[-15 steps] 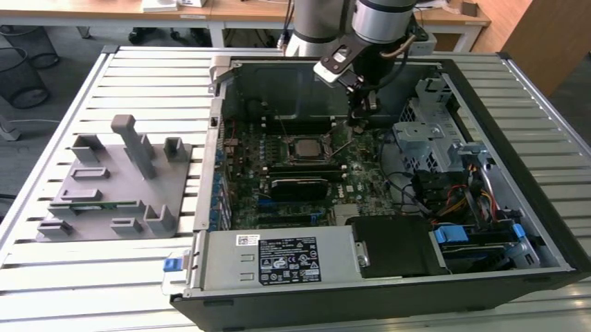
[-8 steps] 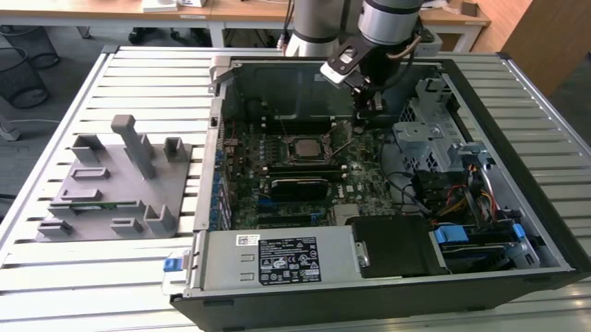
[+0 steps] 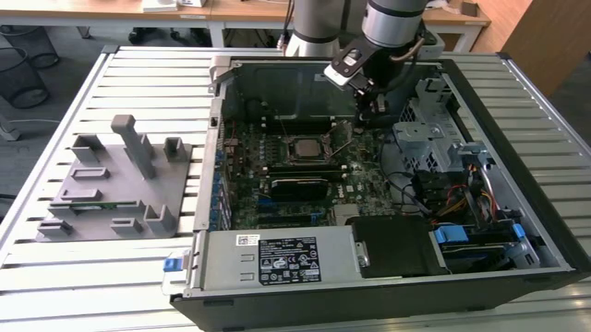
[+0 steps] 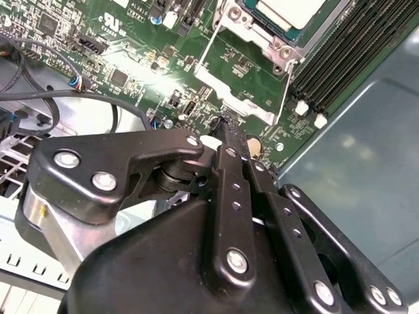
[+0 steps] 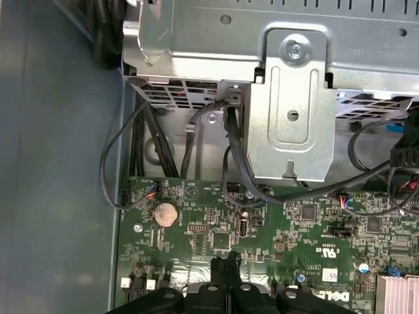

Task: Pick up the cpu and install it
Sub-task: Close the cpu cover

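Note:
The cpu [image 3: 303,147] lies flat in the motherboard socket inside the open computer case [image 3: 540,200], silvery top up. In the second wrist view the cpu [image 4: 288,10] sits in the socket, with the metal load plate [image 4: 239,88] swung open beside it. My gripper [image 3: 375,105] hangs over the board to the exterior view's right of the socket and a little behind it. In both wrist views the black fingers [image 4: 226,140] are pressed together, and I see nothing between them. The gripper [image 5: 226,265] hovers just above the green board.
A metal drive cage [image 5: 294,98] with black cables [image 5: 232,163] stands close to the gripper. A coin battery [image 5: 165,213] sits on the board. The power supply [image 3: 277,259] fills the case's front. A grey parts fixture [image 3: 111,187] rests on the slatted table at the exterior view's left.

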